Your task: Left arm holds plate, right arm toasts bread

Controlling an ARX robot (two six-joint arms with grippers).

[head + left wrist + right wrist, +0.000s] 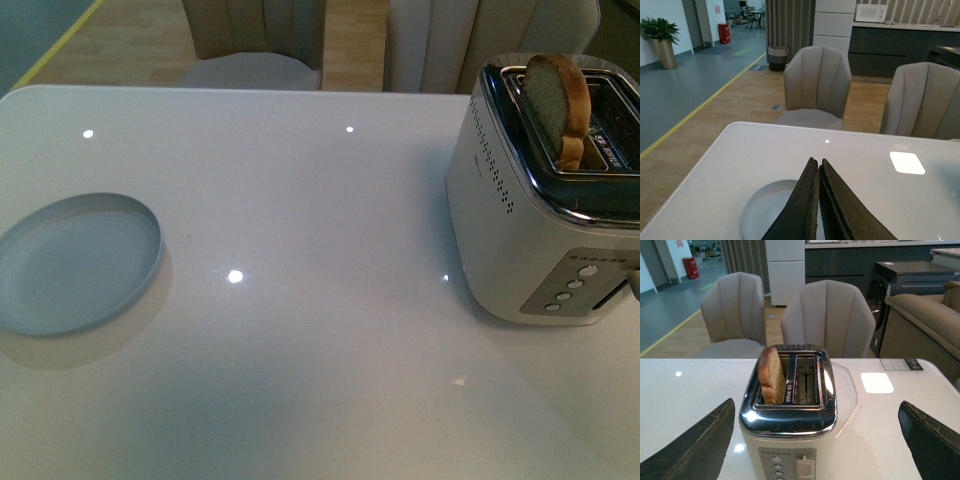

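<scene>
Behind the table 2 chairs, bread upright in toaster (1 slot), plate well apart, left hand together, right hand apart.

The table across the middle of the front view is smooth, glossy white, mirroring ceiling lights as bright spots. At its left edge the plate looks glazed and pale blue. At the right, the toaster has a matt cream body, seemingly plastic or painted metal, and a polished chrome top. The bread in its slot has a porous, speckled crumb and rough brown crust. The gripper fingers look matt black, scuffed. The chairs look cloth-covered; the floor is wood.
</scene>
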